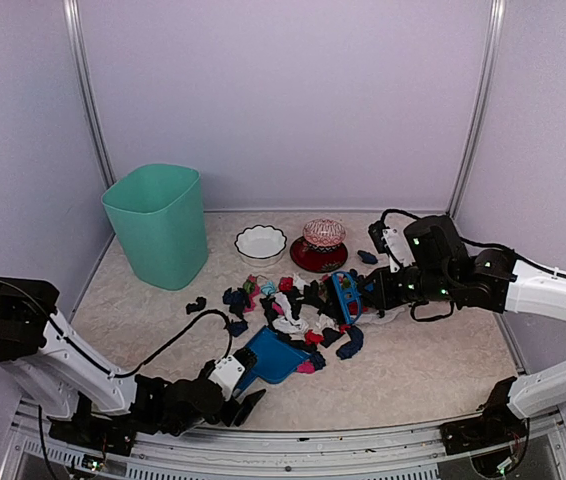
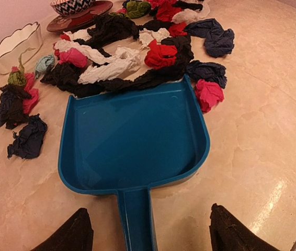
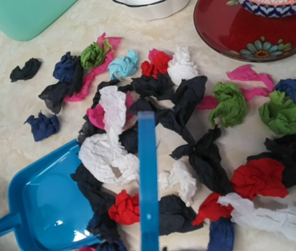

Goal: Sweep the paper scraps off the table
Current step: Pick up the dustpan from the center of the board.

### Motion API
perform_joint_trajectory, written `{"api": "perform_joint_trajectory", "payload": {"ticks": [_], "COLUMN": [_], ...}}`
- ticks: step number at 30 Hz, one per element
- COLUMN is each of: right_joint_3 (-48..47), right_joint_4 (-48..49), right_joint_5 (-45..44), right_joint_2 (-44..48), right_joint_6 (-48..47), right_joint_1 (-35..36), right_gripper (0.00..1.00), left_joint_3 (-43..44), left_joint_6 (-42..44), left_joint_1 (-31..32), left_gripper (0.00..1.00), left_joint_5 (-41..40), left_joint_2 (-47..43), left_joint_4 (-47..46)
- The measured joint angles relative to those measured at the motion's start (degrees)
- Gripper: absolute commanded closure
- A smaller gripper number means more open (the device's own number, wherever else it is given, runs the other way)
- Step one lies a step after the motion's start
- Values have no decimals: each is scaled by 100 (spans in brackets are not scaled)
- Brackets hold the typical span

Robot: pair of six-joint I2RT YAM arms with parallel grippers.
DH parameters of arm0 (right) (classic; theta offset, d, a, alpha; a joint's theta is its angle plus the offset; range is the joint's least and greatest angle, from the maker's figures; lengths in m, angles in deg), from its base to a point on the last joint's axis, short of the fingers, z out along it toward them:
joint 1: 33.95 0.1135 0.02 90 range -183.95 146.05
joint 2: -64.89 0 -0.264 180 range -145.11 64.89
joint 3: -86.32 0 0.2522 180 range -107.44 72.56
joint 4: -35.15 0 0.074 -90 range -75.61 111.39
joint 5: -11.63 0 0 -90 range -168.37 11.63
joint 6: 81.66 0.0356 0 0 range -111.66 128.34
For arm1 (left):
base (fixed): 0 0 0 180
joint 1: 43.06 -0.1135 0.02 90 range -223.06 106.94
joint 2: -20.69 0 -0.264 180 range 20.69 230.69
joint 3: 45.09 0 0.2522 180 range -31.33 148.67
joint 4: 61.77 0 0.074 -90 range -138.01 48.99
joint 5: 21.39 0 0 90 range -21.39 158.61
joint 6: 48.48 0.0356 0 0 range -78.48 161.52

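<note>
The left gripper (image 2: 149, 212) is open, one finger on each side of the handle of the dustpan (image 2: 132, 136). The paper scraps (image 2: 116, 68) lie on the bench (image 2: 263, 136) just beyond the dustpan. The right gripper (image 1: 366, 294) is closed on the brush (image 3: 148, 157).

Robot test cell in a lab, not a home. Plain pale wall panels (image 1: 283, 100) on three sides, joined by bare metal uprights (image 1: 475, 105). Left arm (image 1: 53, 350) and right arm (image 1: 553, 290) mounted at the counter (image 1: 443, 370) front rail (image 1: 293, 440), cable (image 1: 173, 340) trailing loose. Staged household props: mint bin (image 1: 158, 225), white bowl (image 1: 261, 243), red plate (image 1: 318, 262), blue dustpan (image 1: 271, 357), hand brush (image 1: 343, 297), paper scraps (image 1: 293, 310).
</note>
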Motion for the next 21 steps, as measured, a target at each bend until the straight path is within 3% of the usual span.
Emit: {"api": "perform_joint_trajectory", "payload": {"ticks": [21], "right_joint_3": [0], "right_joint_4": [-2], "right_joint_5": [0], "right_joint_2": [-68], "right_joint_6": [-87], "right_joint_1": [0], "right_gripper": [100], "left_joint_3": [-22], "left_joint_6": [7], "left_joint_1": [-710], "left_gripper": [49], "left_joint_5": [970], "left_joint_2": [210], "left_joint_4": [-315]}}
